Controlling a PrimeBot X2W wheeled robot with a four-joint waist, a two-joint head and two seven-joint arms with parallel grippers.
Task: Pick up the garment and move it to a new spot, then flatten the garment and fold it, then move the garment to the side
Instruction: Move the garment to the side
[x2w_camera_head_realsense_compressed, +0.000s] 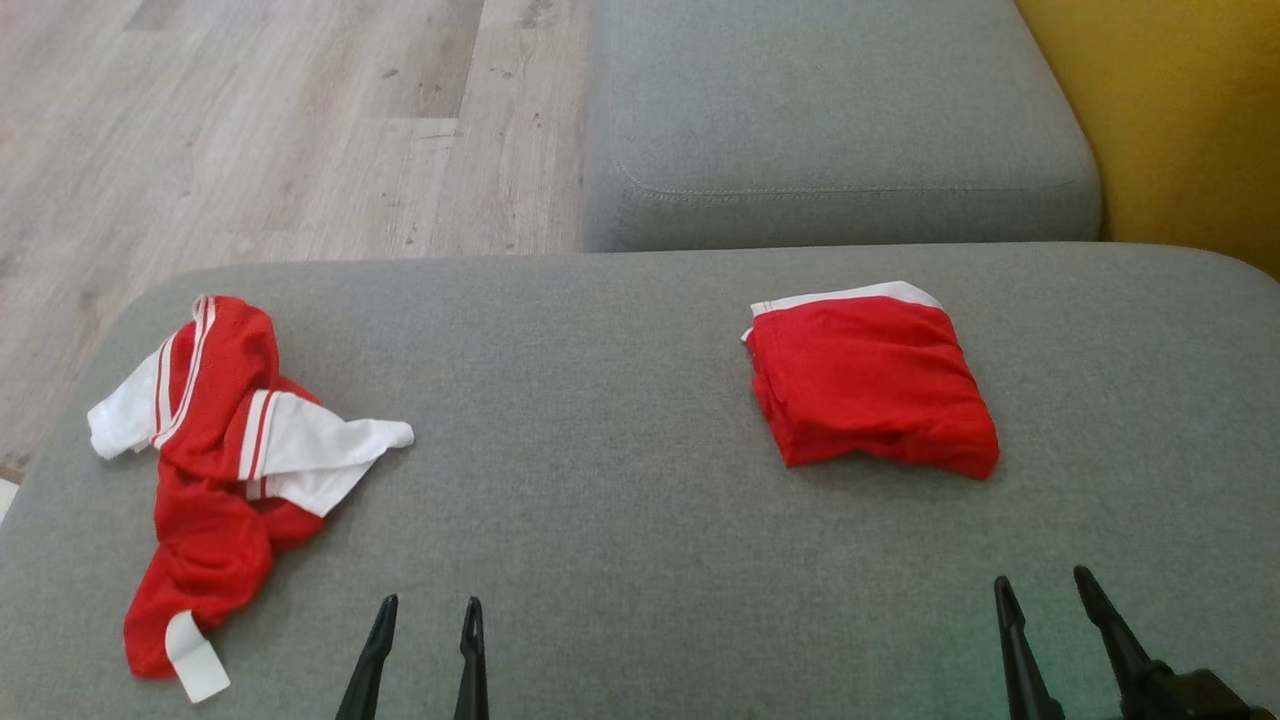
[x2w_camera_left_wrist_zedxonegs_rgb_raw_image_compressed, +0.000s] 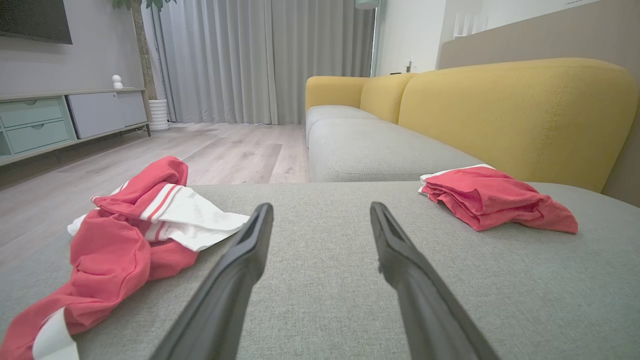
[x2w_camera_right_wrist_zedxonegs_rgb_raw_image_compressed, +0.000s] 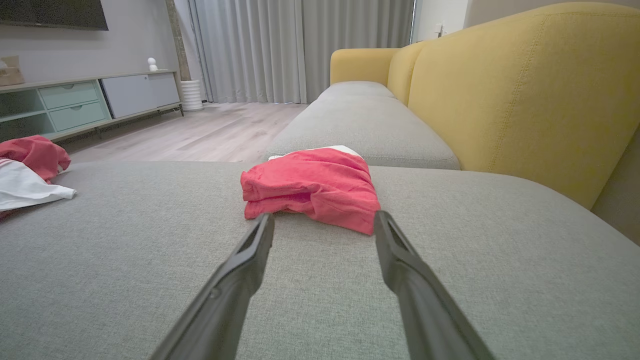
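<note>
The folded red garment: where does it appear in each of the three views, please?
Head view: folded red garment right of centre, on the grey cushion.
Left wrist view: right side, middle height.
Right wrist view: centre, middle height.
Shared landmark: crumpled red-and-white garment, at the left in every view.

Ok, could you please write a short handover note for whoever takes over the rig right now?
Left gripper: open, empty, above the grey fabric sofa cushion.
Right gripper: open, empty.
Crumpled red-and-white fabric garment: left side of the cushion, untouched.
Folded red fabric garment with white band: right side, apparently done.
Remaining: pick up the crumpled one, move, flatten, fold, set aside.
</note>
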